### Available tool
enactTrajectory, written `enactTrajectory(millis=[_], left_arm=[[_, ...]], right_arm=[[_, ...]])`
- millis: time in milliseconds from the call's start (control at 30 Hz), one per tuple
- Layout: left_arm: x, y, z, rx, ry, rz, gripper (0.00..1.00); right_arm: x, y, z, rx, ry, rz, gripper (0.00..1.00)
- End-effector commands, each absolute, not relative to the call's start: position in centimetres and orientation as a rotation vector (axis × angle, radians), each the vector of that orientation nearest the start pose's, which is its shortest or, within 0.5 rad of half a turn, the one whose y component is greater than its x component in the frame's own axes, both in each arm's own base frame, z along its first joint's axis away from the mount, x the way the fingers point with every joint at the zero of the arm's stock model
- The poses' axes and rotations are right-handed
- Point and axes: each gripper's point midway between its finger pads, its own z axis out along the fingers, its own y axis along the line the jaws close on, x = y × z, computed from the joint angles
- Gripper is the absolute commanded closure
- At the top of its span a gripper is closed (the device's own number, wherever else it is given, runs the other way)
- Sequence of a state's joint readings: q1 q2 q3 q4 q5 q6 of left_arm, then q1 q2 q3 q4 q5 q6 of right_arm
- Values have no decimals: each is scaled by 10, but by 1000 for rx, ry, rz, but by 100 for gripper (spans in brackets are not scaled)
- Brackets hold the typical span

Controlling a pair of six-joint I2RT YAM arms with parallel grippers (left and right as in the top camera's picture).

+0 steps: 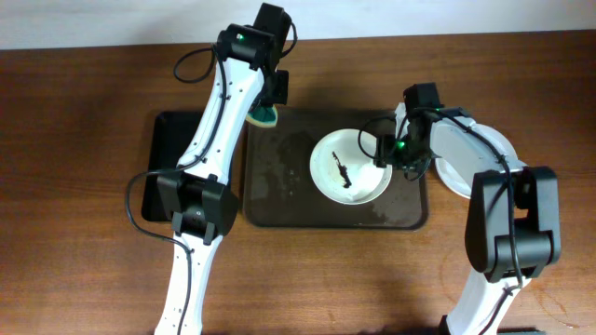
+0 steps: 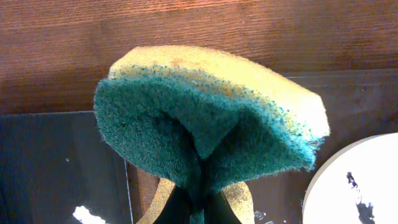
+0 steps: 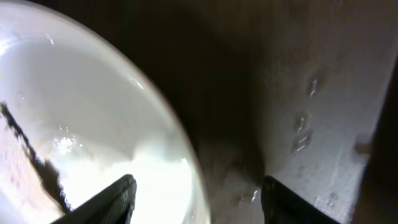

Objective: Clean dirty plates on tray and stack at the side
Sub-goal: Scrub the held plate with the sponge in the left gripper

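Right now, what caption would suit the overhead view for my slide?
Left jaws hold a sponge at the tray corner; right jaws, open, straddle the smeared plate rim.

The left arm (image 1: 219,112) is made of long white tubes w/ fat black joints (image 1: 196,205) in between. A tiny green light (image 1: 244,37) is seen near its far end. Thin black cables (image 1: 129,197) are looped out at its side & by the top. The right arm (image 1: 512,228) is built the same way: a white lower tube, big black blocks, a second green light (image 1: 400,146) & a thin black wire (image 1: 486,149). The left gripper (image 2: 198,199) is fitted w/ two black fingers (image 2: 239,200). The right gripper (image 3: 196,199) is fitted w/ two dark fingers (image 3: 109,202), flat & shaped like wedges.
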State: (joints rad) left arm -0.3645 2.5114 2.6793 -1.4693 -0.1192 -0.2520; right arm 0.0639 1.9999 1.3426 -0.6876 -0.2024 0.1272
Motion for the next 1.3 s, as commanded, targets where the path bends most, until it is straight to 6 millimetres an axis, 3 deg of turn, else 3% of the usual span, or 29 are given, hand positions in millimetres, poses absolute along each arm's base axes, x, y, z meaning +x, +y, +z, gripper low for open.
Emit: enactTrajectory(millis=[0, 67, 133, 167, 233, 333, 500, 567, 633, 800, 867, 933, 1033, 1100, 1133, 1200, 1267], left_arm=[[505, -171, 142, 121, 2822, 25, 100], [505, -171, 141, 121, 2825, 26, 100], [504, -172, 138, 123, 2835, 17, 100], [502, -177, 136, 130, 2848, -20, 100], [493, -194, 124, 162, 2893, -125, 100], [483, -215, 97, 238, 2928, -123, 100], [454, -278, 33, 461, 2932, -148, 100], [453, -316, 29, 527, 2861, -276, 100], [456, -335, 30, 556, 2801, -303, 100], [450, -356, 17, 555, 2816, -439, 100], [445, -353, 11, 548, 2846, -435, 100], [440, -342, -11, 535, 2912, -401, 100], [430, -301, -50, 342, 3105, -328, 100], [429, -286, -52, 264, 3168, -390, 100], [426, -268, -50, 252, 3213, -365, 100], [413, -250, -47, 358, 3274, -333, 100], [393, -223, -45, 545, 3346, -166, 100]], right_arm=[[428, 63, 5, -172, 2856, 320, 38], [427, 65, -12, -168, 2877, 340, 57], [426, 65, -15, -136, 2889, 351, 89], [426, 65, -15, -90, 2894, 357, 96], [422, 65, -18, 164, 2922, 386, 96], [407, 66, -24, 432, 2968, 404, 96], [400, 76, -25, 396, 2998, 394, 96], [400, 76, -25, 398, 3000, 389, 96], [398, 76, -26, 400, 3006, 388, 96], [396, 75, -26, 403, 3016, 385, 96], [396, 75, -26, 403, 3017, 385, 96], [394, 75, -26, 405, 3024, 384, 96], [385, 76, -27, 405, 3063, 392, 96], [375, 87, -27, 350, 3093, 521, 96], [368, 93, -29, 341, 3094, 628, 96], [362, 95, -35, 340, 3089, 674, 96], [362, 96, -37, 338, 3082, 692, 96]])
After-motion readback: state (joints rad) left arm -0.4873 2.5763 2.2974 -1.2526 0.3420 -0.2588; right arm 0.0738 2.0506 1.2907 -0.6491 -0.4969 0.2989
